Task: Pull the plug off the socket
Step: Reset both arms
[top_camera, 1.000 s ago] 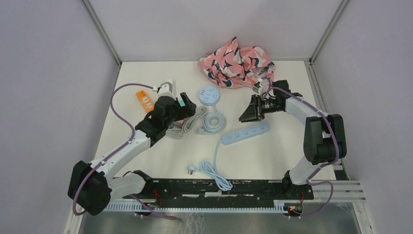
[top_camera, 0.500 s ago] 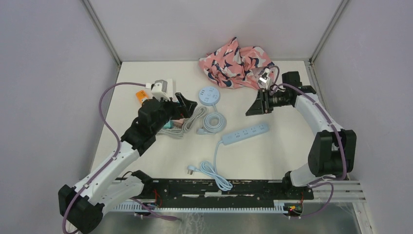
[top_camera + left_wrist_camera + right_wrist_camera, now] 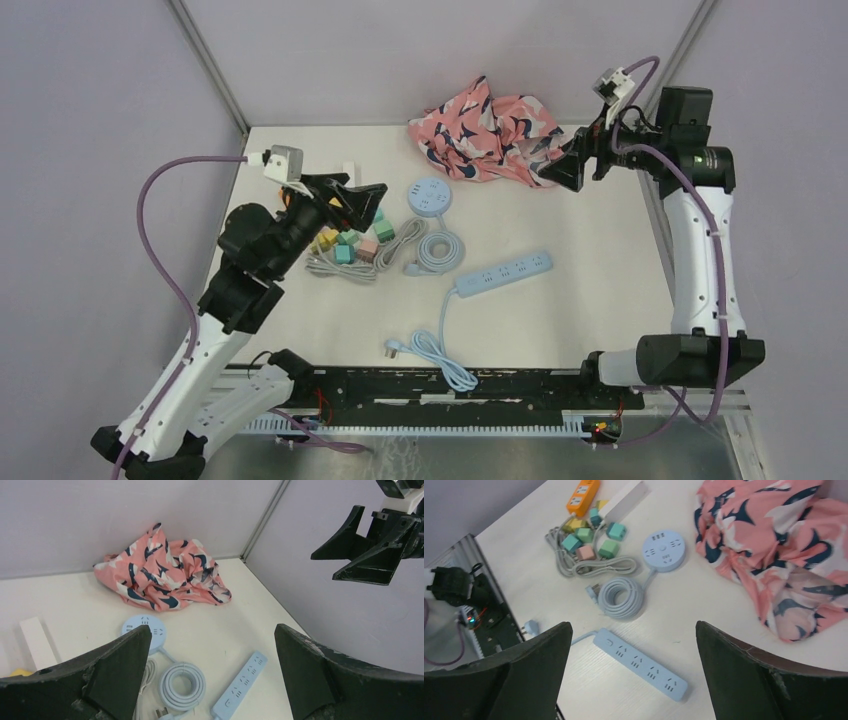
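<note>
A light-blue power strip (image 3: 503, 273) lies flat on the table, and no plug stands in its sockets (image 3: 639, 662). Its cable runs toward me to a plug (image 3: 393, 348) that lies loose. A round blue socket (image 3: 429, 195) has a coiled cable (image 3: 438, 250) whose plug (image 3: 591, 591) also lies loose beside the coil. My left gripper (image 3: 375, 200) hangs open and empty above the left part of the table. High at the back right, my right gripper (image 3: 555, 175) is open and empty too. Both wrist views look down between wide jaws at the strip (image 3: 239, 687).
A pink patterned cloth (image 3: 487, 128) is heaped at the back. Several coloured cube adapters (image 3: 345, 245) on grey cables sit left of the coil. An orange power strip (image 3: 583, 491) and a white block (image 3: 626, 497) lie at the back left. Walls close in both sides.
My right gripper has opened and risen from above the strip to the back right. The left arm lifted and drew back, uncovering the coloured adapters.
</note>
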`<move>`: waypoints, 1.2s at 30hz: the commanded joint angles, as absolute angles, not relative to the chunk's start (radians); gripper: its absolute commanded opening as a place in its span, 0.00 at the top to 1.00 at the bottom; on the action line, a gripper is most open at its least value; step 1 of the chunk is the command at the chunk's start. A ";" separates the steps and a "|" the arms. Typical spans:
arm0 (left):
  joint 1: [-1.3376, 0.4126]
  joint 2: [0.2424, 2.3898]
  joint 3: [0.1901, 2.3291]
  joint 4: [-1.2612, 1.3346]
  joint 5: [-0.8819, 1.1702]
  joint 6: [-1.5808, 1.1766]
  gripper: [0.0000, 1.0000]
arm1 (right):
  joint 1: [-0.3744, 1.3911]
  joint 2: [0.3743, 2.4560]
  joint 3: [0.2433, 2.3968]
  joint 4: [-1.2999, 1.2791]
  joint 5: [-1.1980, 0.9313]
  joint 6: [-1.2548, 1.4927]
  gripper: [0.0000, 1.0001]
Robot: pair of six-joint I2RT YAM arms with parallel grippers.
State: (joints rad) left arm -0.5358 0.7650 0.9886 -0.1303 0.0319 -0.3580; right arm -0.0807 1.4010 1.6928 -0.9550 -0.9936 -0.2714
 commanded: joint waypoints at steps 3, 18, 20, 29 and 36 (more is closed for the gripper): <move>-0.531 0.791 1.142 -0.193 0.056 -0.247 0.01 | -0.086 1.244 1.678 -0.608 -0.591 0.037 0.01; -0.531 0.855 1.334 -0.251 0.087 -0.219 0.01 | -0.085 1.217 2.026 -0.910 -0.566 0.138 0.00; -0.531 0.851 1.337 -0.270 0.087 -0.218 0.01 | -0.086 1.217 2.043 -0.919 -0.569 0.162 0.00; -0.531 0.820 1.296 -0.308 0.072 -0.202 0.01 | -0.085 1.232 2.031 -0.908 -0.592 0.179 0.00; -0.531 0.815 1.259 -0.296 0.079 -0.205 0.01 | -0.086 1.243 2.013 -0.892 -0.585 0.170 0.01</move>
State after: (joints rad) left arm -0.5358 0.8196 1.2747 -0.3099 0.0628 -0.2661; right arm -0.0834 1.2369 2.0148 -0.9371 -0.5838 0.1604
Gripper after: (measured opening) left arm 0.994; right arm 0.995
